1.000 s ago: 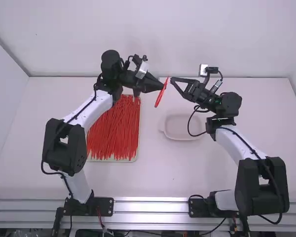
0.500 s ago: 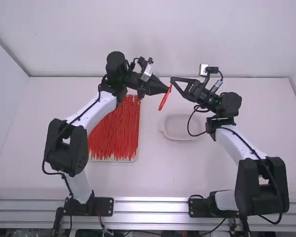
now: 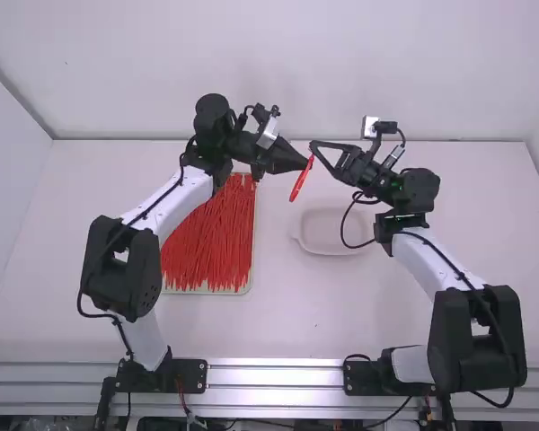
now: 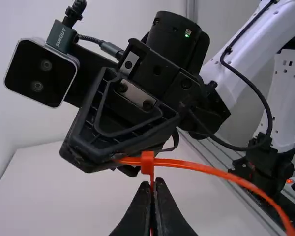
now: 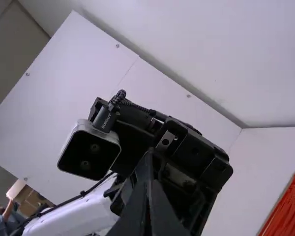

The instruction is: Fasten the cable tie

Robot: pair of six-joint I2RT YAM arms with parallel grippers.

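The single red plastic cable tie (image 3: 296, 182) is held up in the air between the two sets of jaws. Its square head (image 4: 147, 163) sits just beyond the tips of the left gripper (image 4: 151, 197), whose jaws are pressed together on a thin sliver of the strap. From the head, the strap curves away to one side and loops back to the left gripper. The short stretch on the other side runs into the tips of the right gripper (image 3: 315, 146). Those jaws also look closed, seemingly pinching that end, though the contact itself is partly hidden. Gripping the tie close on both sides of the head probably steadies the head so the tail can be pulled further through its slot. The loop is not yet pulled tight, so the fastening seems not yet done. Holding the tie high lets the strap bend freely without dragging on anything. Below and behind the left jaws lies a heap of loose red ties (image 3: 211, 233), too many to count, kept together on one flat beige tray (image 3: 242, 289). Below the right jaws sits one shallow translucent tub (image 3: 328, 252) on the white table (image 3: 341, 305), likely there to receive finished ties. In all there is one tie in hand, two grippers, one tray and one tub.
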